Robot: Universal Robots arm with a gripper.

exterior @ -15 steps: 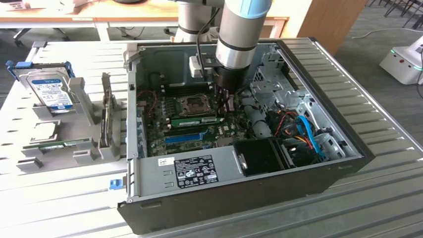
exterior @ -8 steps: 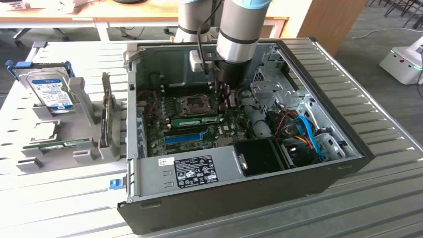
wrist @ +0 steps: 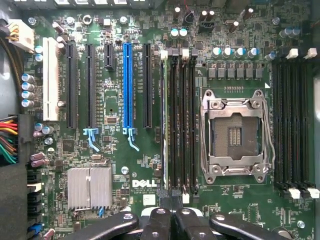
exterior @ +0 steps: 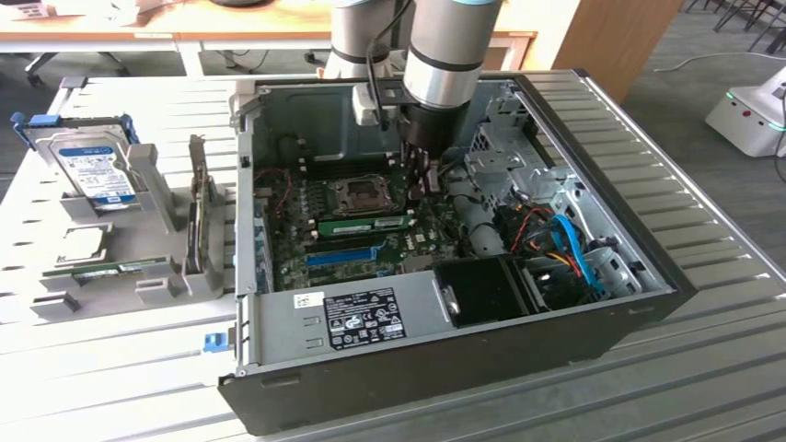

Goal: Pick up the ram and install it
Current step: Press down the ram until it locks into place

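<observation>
The gripper (wrist: 171,220) is closed and holds nothing. Just ahead of its fingertips, one ram (wrist: 163,117) stands seated beside three empty memory slots (wrist: 183,120).

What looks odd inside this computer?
The processor socket sits empty, with no chip or cooler on it. Just one green ram stick stands in the black memory slots beside it; the other slots are bare. Nothing looks spilled or broken.

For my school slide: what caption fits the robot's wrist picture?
Shut black gripper hovering over a green Dell motherboard, by black memory slots and the empty silver processor socket.
</observation>
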